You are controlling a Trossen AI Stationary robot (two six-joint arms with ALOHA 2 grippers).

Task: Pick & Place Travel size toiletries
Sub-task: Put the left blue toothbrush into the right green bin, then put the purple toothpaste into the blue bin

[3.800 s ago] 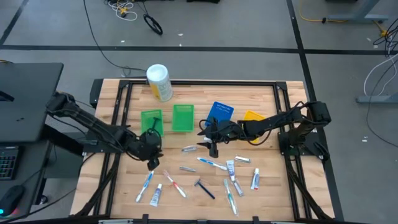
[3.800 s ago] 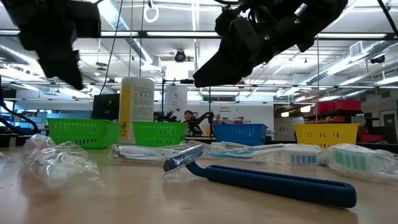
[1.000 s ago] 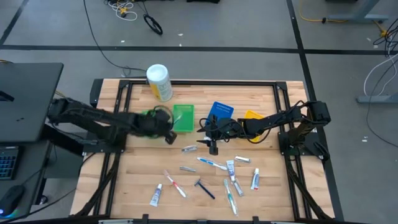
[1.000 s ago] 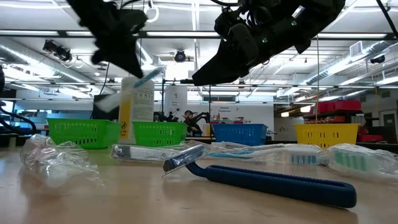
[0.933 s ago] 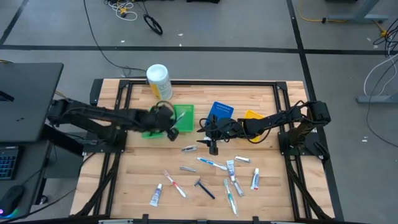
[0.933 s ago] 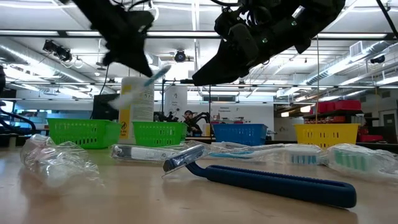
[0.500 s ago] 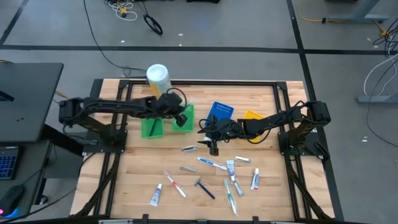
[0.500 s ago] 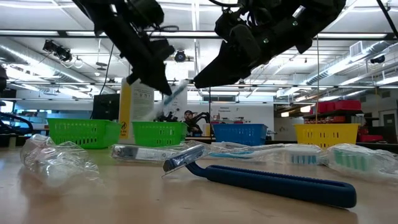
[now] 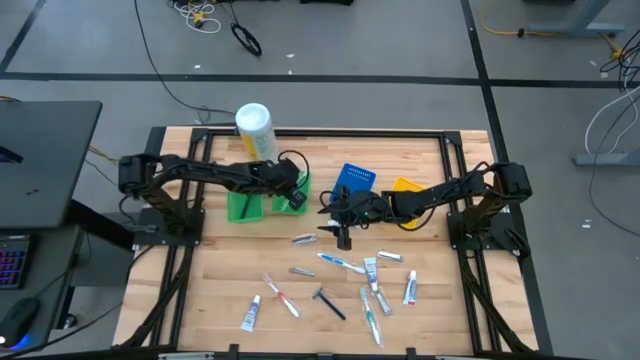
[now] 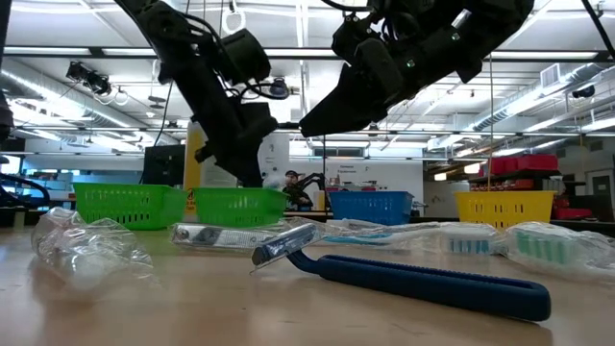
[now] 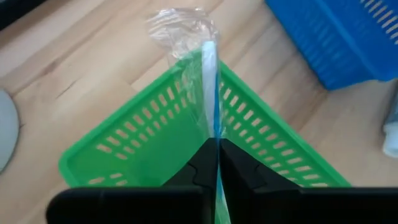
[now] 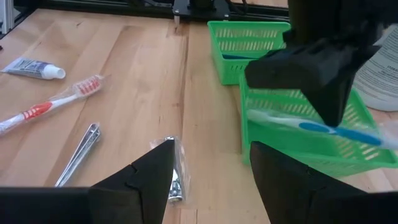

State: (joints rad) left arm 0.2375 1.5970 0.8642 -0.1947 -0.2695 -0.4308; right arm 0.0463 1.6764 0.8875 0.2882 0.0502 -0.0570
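We see a wooden table [image 9: 230, 270] standing on a grey floor [image 9: 400, 40] crossed by dark lines and cables [image 9: 215, 15]. Left of the table sits a black desk [image 9: 40, 150]. Beyond the table, ceiling lights [image 10: 538, 106] glow.

Bright, even overhead strip lighting; soft shadows; blurred low-view foreground.

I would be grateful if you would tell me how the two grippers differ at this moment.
The left gripper has its jaws shut on a wrapped blue-and-white toothbrush; the right gripper has open jaws and holds nothing. The left one is over the green bin; the right one hangs above bare table near the blue bin. Both are dark two-finger grippers.
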